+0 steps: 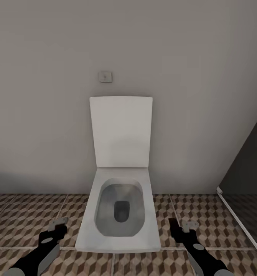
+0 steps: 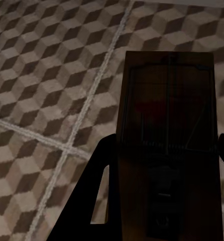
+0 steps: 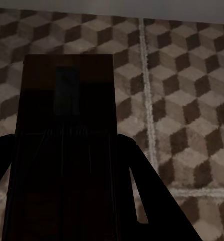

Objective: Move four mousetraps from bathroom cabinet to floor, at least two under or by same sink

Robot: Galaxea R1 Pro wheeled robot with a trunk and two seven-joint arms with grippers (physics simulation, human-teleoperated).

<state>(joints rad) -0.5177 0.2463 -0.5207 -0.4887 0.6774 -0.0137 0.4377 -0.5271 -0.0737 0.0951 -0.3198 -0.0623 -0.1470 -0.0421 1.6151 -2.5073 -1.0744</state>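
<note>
Each wrist view looks along a gripper holding a mousetrap above the bathroom floor (image 1: 25,214). In the left wrist view my left gripper (image 2: 164,150) is shut on a dark brown mousetrap (image 2: 167,110) with thin wire parts on its face. My right gripper (image 3: 64,145) is shut on another mousetrap (image 3: 67,100), which is in deep shadow. The head view has my left gripper (image 1: 56,227) low at the left of the toilet and my right gripper (image 1: 184,229) low at its right. The cabinet and the sink are out of view.
A white toilet (image 1: 121,207) with its lid raised stands straight ahead against a grey wall, between my two arms. A small flush plate (image 1: 105,76) sits on the wall above it. A dark glass panel (image 1: 247,184) with a pale bottom rail runs along the right side.
</note>
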